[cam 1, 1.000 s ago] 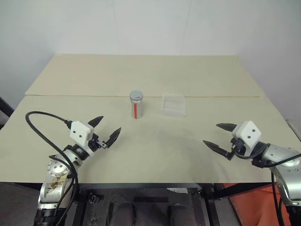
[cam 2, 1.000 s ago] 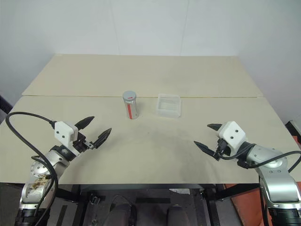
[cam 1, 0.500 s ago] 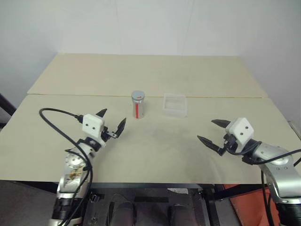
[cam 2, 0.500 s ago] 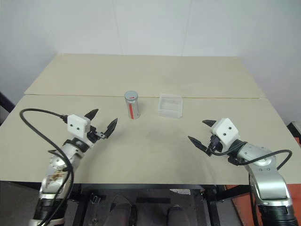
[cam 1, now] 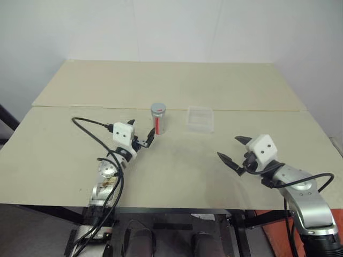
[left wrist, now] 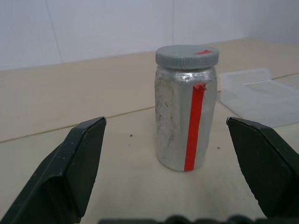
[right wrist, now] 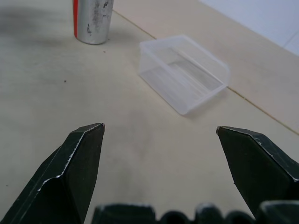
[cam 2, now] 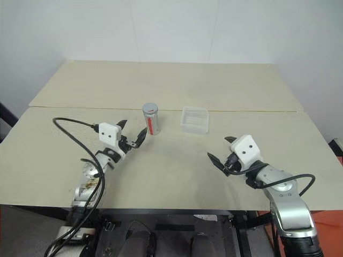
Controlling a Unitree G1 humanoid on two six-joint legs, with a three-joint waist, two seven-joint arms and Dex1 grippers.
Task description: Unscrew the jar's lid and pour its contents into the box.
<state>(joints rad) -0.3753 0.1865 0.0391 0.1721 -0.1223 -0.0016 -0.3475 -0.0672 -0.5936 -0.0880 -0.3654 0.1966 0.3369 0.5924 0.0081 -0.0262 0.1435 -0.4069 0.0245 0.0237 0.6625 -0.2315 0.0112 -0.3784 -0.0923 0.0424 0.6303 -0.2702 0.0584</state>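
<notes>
While jar (cam 1: 158, 118) stands lidded beside box (cam 1: 199, 118), both jaws spread wide, empty.

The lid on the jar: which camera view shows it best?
The left wrist view: the lid sits close up on the jar, showing its ribbed edge and red mark. Both eye views show it as a small grey disc from above. The right wrist view shows the jar's lower body, with the top cut off.
</notes>
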